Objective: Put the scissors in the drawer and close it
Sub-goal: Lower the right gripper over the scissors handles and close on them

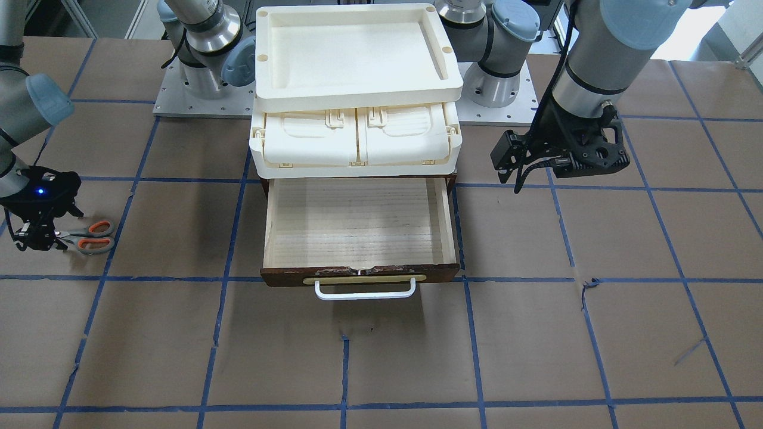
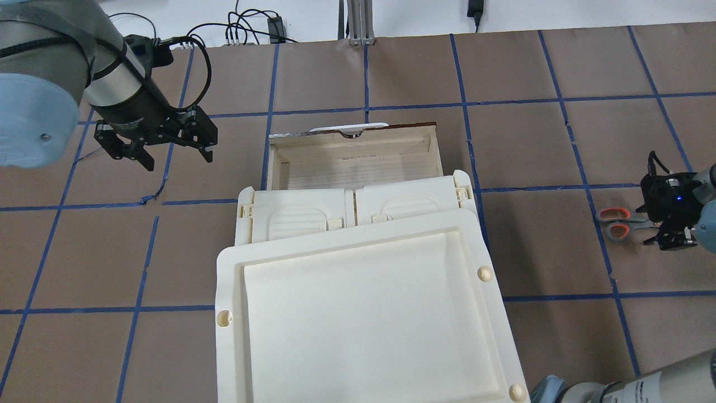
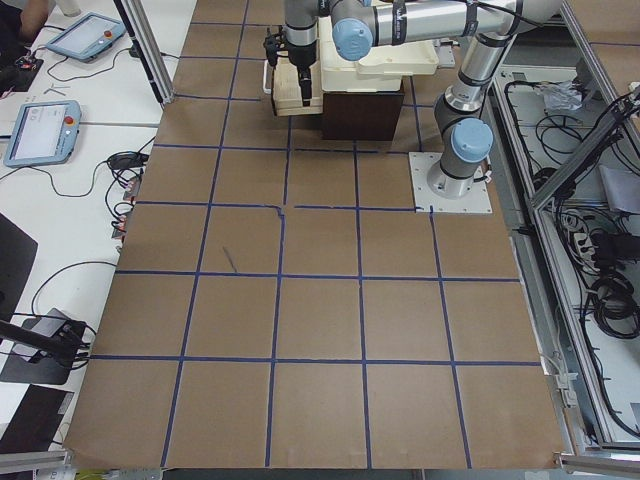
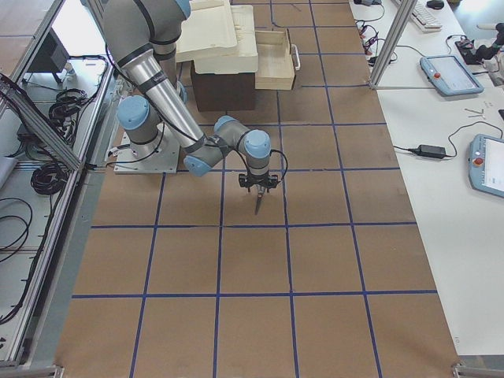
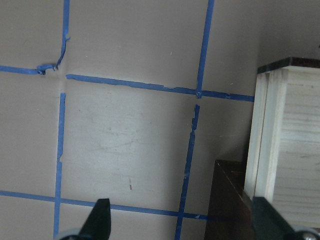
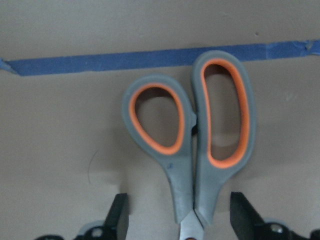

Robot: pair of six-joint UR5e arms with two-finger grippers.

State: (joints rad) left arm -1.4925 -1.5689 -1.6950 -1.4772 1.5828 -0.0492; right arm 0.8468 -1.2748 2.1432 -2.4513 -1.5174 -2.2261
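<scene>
The scissors (image 1: pixel 89 236) lie flat on the table far out on my right side, blades closed, and also show in the overhead view (image 2: pixel 615 223). In the right wrist view the grey handles with orange lining (image 6: pixel 192 145) fill the middle. My right gripper (image 6: pixel 181 220) is open, low over the table, with one finger on each side of the shank just below the handles; it also shows in the front view (image 1: pixel 42 235). The drawer (image 1: pixel 271 226) is pulled open and empty, with its white handle (image 1: pixel 365 290) in front. My left gripper (image 2: pixel 179 159) is open and empty, hovering beside the drawer.
A cream plastic tray (image 1: pixel 351 89) lies on a cream latched case (image 1: pixel 357 140) on top of the dark cabinet that holds the drawer. Brown paper with blue tape lines covers the table. The left wrist view shows the drawer's pale side wall (image 5: pixel 270 140).
</scene>
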